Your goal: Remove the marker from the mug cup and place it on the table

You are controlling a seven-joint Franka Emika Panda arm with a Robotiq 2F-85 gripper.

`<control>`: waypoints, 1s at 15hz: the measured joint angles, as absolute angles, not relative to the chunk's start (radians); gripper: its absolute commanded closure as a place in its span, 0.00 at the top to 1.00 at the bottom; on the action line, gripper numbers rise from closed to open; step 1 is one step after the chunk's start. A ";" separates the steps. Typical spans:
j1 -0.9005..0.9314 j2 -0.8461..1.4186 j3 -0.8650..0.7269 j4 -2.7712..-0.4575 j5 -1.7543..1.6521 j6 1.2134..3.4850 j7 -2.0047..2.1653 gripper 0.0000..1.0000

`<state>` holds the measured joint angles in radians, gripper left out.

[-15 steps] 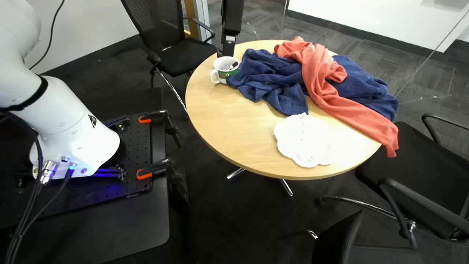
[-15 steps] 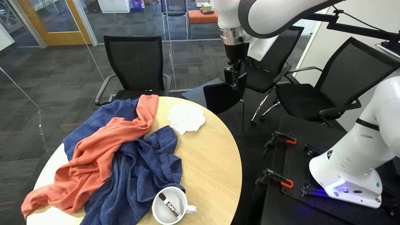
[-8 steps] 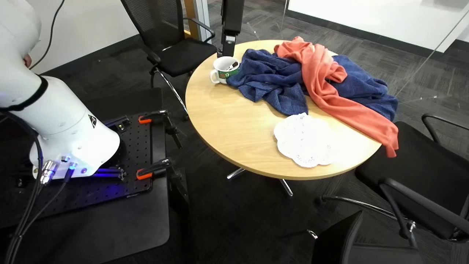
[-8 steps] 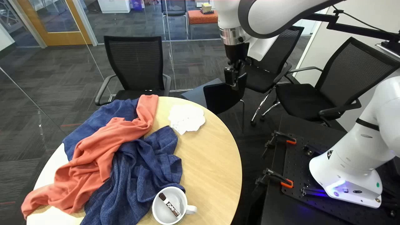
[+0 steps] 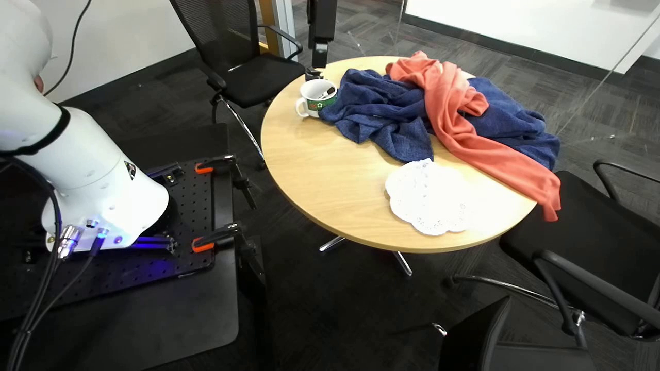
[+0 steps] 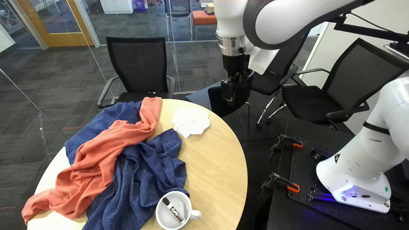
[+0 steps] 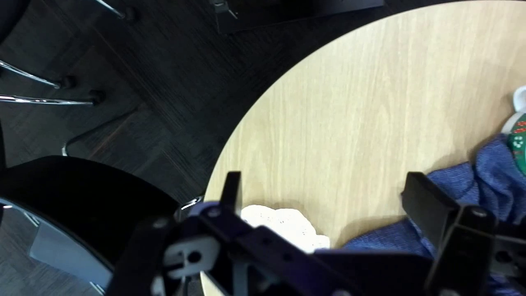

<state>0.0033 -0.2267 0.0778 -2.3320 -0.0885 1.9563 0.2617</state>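
The white mug cup [image 6: 161, 214] stands upright on the round wood-topped table [image 6: 217, 172]. It touches the blue cloth. The marker [image 6: 173, 210], white with a dark cap and label, leans inside the mug. In an exterior view the mug [image 5: 311, 102] shows a green band, and the marker's dark end [image 5: 328, 92] shows inside it. My gripper [image 7: 324, 174] is open and empty, its jaws wide apart above the table. In an exterior view the gripper [image 6: 229, 97] hangs high, far from the mug. In the wrist view only the mug's side [image 7: 518, 142] and handle show at the right edge; the marker is out of view.
A bunched blue cloth [image 6: 150, 175] and an orange cloth [image 6: 105, 153] lie across the table. A flat white lacy cloth [image 6: 191, 120] lies near the table's edge, below my left finger in the wrist view [image 7: 283, 222]. Black chairs [image 6: 137, 67] stand around the table.
In the last half second the arm has moved a little: the gripper has shifted left and down in an exterior view. The mug, marker and cloths have not moved.
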 measured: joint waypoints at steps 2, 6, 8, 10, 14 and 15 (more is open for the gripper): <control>0.029 -0.229 0.090 -2.352 -0.035 2.005 0.263 1.00; 0.068 -0.228 0.121 -2.407 0.055 2.143 0.309 1.00; 0.086 -0.225 0.143 -2.435 0.077 2.212 0.345 1.00; 0.101 -0.218 0.171 -2.460 0.079 2.280 0.389 1.00; 0.131 -0.197 0.229 -2.491 0.079 2.382 0.461 1.00; 0.138 -0.190 0.240 -2.494 0.079 2.395 0.468 1.00</control>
<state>0.1380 -0.1901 0.2397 -2.4939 0.0791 2.3947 0.4677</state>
